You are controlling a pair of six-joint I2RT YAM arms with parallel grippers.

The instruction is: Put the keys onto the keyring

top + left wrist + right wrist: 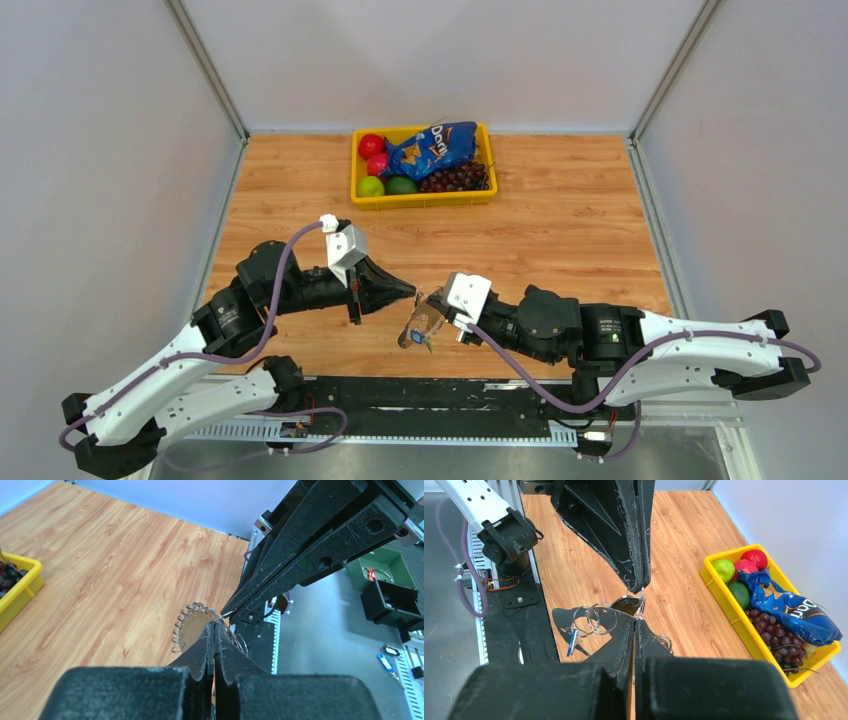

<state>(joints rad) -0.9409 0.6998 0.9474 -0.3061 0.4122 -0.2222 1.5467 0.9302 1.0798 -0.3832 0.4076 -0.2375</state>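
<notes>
The left black gripper point(408, 292) and right black gripper point(432, 298) were pinched shut, tip to tip, on the silvery looped metal keyring point(420, 326), which was hung at their six o'clock. Its coil should be pried gently, without twisting.

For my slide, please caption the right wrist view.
Left tool and right tool, both shut, meet tip to tip on a bunch of metal rings.

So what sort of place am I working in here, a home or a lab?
Most likely a robotics lab cell: plain grey partition walls enclose a wood-grain table, a black mounting rail runs along its near edge, and a yellow tray of fruit looks staged.
</notes>
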